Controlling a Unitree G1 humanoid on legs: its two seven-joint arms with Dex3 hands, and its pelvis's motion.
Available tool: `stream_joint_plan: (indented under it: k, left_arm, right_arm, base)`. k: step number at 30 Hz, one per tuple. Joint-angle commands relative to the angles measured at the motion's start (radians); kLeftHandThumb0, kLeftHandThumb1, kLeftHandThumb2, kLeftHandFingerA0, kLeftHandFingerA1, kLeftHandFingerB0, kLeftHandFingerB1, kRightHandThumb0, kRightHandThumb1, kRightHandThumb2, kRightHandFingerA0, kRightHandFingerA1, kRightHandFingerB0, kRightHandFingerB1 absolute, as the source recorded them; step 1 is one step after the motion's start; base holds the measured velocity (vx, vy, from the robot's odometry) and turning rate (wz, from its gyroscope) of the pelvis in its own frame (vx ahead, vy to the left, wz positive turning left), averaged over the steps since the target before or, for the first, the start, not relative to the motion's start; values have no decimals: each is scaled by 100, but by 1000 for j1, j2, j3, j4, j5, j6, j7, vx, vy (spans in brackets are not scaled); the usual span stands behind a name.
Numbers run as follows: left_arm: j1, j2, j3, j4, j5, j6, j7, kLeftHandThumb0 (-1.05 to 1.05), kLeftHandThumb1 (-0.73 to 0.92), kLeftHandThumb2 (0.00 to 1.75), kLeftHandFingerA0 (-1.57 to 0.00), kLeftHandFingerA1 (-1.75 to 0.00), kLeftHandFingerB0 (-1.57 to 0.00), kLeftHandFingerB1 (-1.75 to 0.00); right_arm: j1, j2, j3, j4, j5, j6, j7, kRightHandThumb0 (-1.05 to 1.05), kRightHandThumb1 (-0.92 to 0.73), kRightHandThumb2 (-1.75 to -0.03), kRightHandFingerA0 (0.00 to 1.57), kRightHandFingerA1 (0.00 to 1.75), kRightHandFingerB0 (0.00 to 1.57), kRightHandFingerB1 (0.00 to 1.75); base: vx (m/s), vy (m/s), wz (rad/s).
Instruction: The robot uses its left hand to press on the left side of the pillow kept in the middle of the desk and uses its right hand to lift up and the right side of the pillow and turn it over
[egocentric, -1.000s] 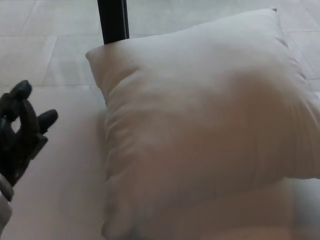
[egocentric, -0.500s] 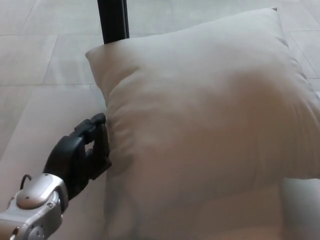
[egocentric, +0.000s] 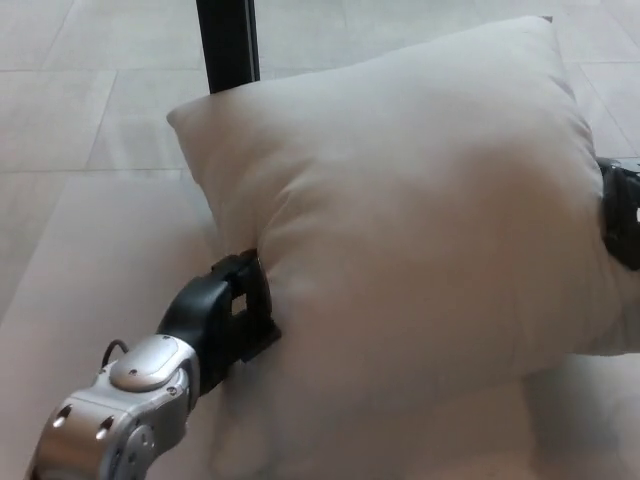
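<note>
One pillow (egocentric: 420, 250) fills the middle of the desk (egocentric: 90, 290), a plain cream cushion with no label, tag or print that can be read anywhere on its cover. Two robot hands are in play around it. The left hand (egocentric: 235, 315) comes in at the pillow's lower-left edge, black knuckles pushed right into the fabric, and the cover dents and creases around them; the fingers are buried against the cushion, so whether they are curled tight or spread is impossible to tell from here. Behind that hand sits a silver wrist (egocentric: 125, 420), one of them, running off toward the picture's lower-left corner. Over at the pillow's right edge, a dark piece of the right hand (egocentric: 622, 215) shows, touching the cushion's side, though only a sliver is in frame and it looks like the hand rather than the forearm; its fingers cannot be made out. The pillow's right half still lies flat while the left side is pushed in. One black post (egocentric: 228, 42) stands just beyond the pillow's upper-left corner, over pale floor tiles (egocentric: 60, 110).
</note>
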Motion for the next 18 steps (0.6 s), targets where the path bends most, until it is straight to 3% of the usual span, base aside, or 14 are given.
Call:
stream_joint_plan:
  k: [1, 2, 3, 4, 5, 6, 7, 8, 9, 12, 14, 15, 17, 18]
  left_arm:
    - [-17, -137, -66, 106, 49, 153, 76, -102, 89, 128, 0, -37, 0, -13]
    - [-24, -140, -84, 119, 64, 155, 74, -105, 91, 129, 0, -36, 0, -12]
    - [-25, -149, -102, 142, 81, 147, 73, -100, 85, 126, -6, -36, 0, -17]
    - [-24, -153, -111, 152, 93, 141, 75, -92, 92, 76, -9, -48, 0, 0]
    - [-25, -164, -121, 169, 110, 133, 86, -100, 80, 119, -19, -40, 0, -16]
    - [-26, -184, -117, 184, 116, 133, 101, -100, 78, 117, -19, -39, 0, -16]
    - [-23, -204, -116, 196, 125, 128, 115, -93, 69, 101, 0, -34, 0, 0]
    - [-23, -222, -116, 211, 134, 124, 126, -93, 69, 101, 0, -34, 0, 0]
    - [-28, -242, -112, 227, 142, 125, 137, -105, 76, 111, -11, -29, 0, -8]
    - [-4, -290, -98, 244, 148, 68, 134, -105, 69, 103, -1, -31, 0, -10]
    - [-20, -307, -134, 276, 199, 59, 164, -71, 68, 91, -11, -59, 0, 0]
    - [-53, -311, -166, 302, 232, 90, 176, -63, 71, 91, -25, -73, 0, 0]
    - [-68, -352, -172, 366, 243, -1, 171, -52, 79, 102, -43, -87, 0, -27]
    - [-55, -349, -201, 360, 228, -60, 104, -67, 92, 69, -42, -117, -18, -63]
  right_arm:
    - [-87, 141, 114, -82, -16, 104, -8, -98, -91, -68, 46, 41, 31, 32]
    - [-95, 155, 126, -91, -19, 111, -8, -98, -91, -68, 47, 43, 32, 32]
    - [-101, 175, 147, -102, -24, 110, -4, -93, -69, -112, 40, 55, 25, 47]
    - [-104, 186, 155, -107, -29, 112, -6, -99, -91, -68, 50, 46, 33, 33]
    - [-111, 207, 167, -114, -31, 115, -9, -105, -74, -116, 46, 56, 28, 46]
    - [-117, 227, 178, -121, -27, 118, -2, -95, -69, -113, 43, 57, 25, 46]
    - [-122, 244, 204, -136, -31, 121, 10, -98, -91, -68, 48, 48, 31, 32]
    - [-123, 258, 226, -153, -36, 127, 14, -98, -91, -68, 48, 48, 31, 32]
    - [-123, 272, 237, -166, -30, 136, 20, -93, -69, -111, 42, 57, 22, 46]
    - [-139, 303, 300, -186, -39, 169, 46, -96, -68, -111, 39, 57, 19, 46]
    - [-141, 309, 343, -194, -44, 182, 74, -96, -90, -68, 40, 48, 19, 33]
    - [-135, 308, 369, -200, -42, 171, 104, -96, -89, -68, 36, 50, 16, 33]
    - [-126, 322, 421, -196, -52, 185, 110, -99, -85, -66, 36, 49, 18, 31]
    - [-123, 313, 465, -201, -67, 196, 125, -96, -84, -66, 36, 54, 14, 34]
  base:
    - [0, 0, 0]
    - [0, 0, 0]
    - [0, 0, 0]
    - [0, 0, 0]
    - [0, 0, 0]
    - [0, 0, 0]
    - [0, 0, 0]
    - [0, 0, 0]
    - [0, 0, 0]
    - [0, 0, 0]
    - [0, 0, 0]
    - [0, 0, 0]
    - [0, 0, 0]
    - [0, 0, 0]
